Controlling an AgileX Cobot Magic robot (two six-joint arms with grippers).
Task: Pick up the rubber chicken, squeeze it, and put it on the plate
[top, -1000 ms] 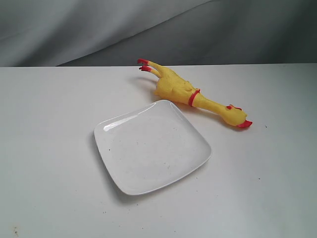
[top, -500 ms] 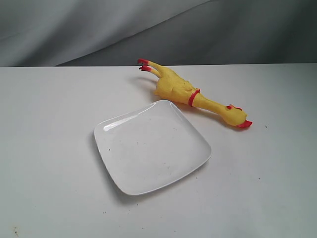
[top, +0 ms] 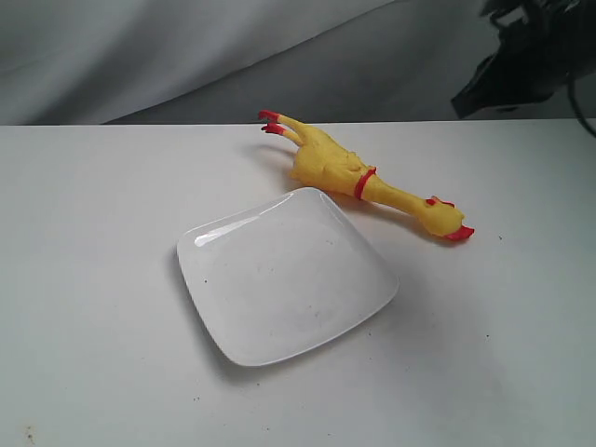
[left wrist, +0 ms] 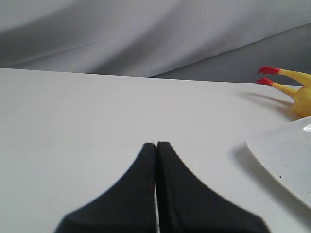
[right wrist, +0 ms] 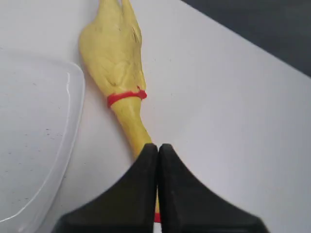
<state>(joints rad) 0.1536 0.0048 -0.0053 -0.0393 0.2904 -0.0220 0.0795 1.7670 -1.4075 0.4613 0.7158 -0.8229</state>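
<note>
Starting at the left, we are seeing our left end effector sitting well above the white desk, with its two black fingers pressing together and gripping nothing. In its wrist view, an edge of the plate and the red feet of the rubber chicken are showing, well apart from the fingertips.

Moving toward the middle of the exterior view, the plate is lying flat on the desk. It is glossy white and square with rounded corners, and it is carrying a few dark specks. Just behind its far right edge, the rubber chicken is lying on the desk, not on the plate. Its red feet are pointing toward the back left, near the desk's far edge. Its yellow body is running diagonally past the red neck ring to the red comb and beak at the front right. Its belly is lying just beside the plate's far corner, and we cannot tell whether the two are touching.

Farther right, our right arm is appearing as a dark, blurred shape in the top right corner, above the desk and well apart from the chicken. In its wrist view, the right end effector is hanging over the chicken's neck, with its fingers closed against each other and holding nothing.
</note>
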